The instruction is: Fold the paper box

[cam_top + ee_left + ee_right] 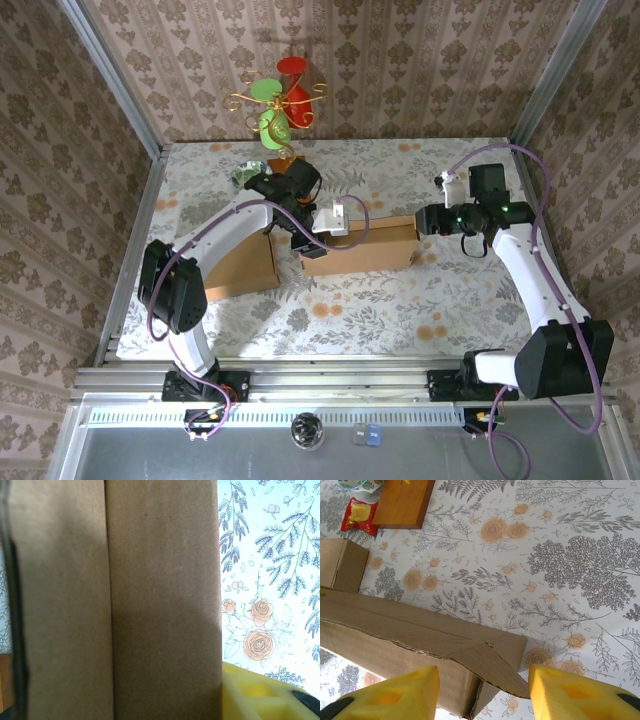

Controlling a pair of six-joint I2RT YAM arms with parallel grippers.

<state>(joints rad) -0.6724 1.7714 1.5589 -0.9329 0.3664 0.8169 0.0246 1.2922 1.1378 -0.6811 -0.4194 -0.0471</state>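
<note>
Two grippers address one cardboard box (395,630) from opposite ends.

**Right gripper** (484,674): the jaws stand apart and hold nothing. Their yellow fingers (395,695) sit at either lower corner of the wrist view. Just ahead of the jaws, in line with the gap between them, lies the near end of the box. A loose end flap (492,672) juts out there, its point close to the right-hand finger. Farther out, the long brown body runs away to the left of the jaws, with a creased seam along its upper face. It meets a second cardboard section (345,565) at the far left; whether the two are joined cannot be told. Well beyond lie a red snack packet (360,515) and a wooden board (402,500), both on the floral worktop (570,555).

**Left gripper** (300,238): seen from above, it is set down where the long body and the second section meet. In its wrist view one yellow finger (255,695) shows at lower right. A brown panel of the box stands just left of it, close to the lens, with a vertical crease down it. Whether these jaws clamp the panel cannot be told.

Well beyond both jaws, at the far edge of the worktop, stands a gilt-wire ornament (280,95) bearing green and red cups.
</note>
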